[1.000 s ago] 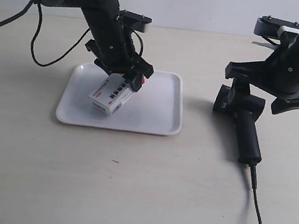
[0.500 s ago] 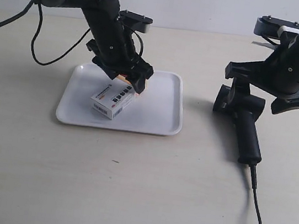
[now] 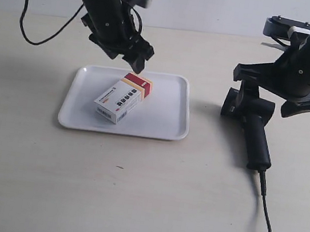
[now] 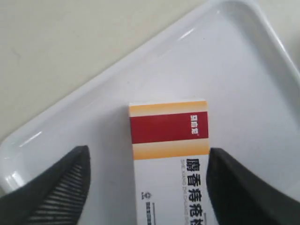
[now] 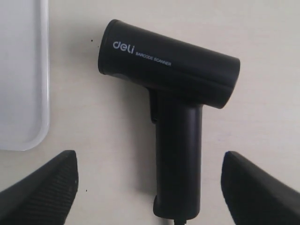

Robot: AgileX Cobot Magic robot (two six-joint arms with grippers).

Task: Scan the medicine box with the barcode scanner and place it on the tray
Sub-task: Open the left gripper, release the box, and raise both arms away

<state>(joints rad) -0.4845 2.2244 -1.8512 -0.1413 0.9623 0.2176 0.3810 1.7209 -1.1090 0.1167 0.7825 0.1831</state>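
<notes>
The white medicine box [image 3: 123,98] with a red and orange end band lies flat on the white tray [image 3: 166,117]; in the left wrist view the medicine box [image 4: 171,159] rests on the tray [image 4: 225,51]. My left gripper [image 3: 130,56] [image 4: 147,187] hangs open above the box's banded end, touching nothing. The black barcode scanner [image 3: 251,127] [image 5: 176,103] lies on the table right of the tray, its cable trailing toward the front. Over its handle my right gripper [image 3: 287,100] [image 5: 150,187] stands open, fingers wide on both sides and apart from it.
A beige tabletop [image 3: 132,193] surrounds everything. The scanner's thin black cable [image 3: 267,224] runs toward the front edge. A black cable [image 3: 40,25] hangs from the arm at the exterior view's left. The tray's edge [image 5: 28,93] shows in the right wrist view.
The left gripper let go of the medicine box, which now lies flat on the tray, and rose up and back from it. The right arm has not moved.
</notes>
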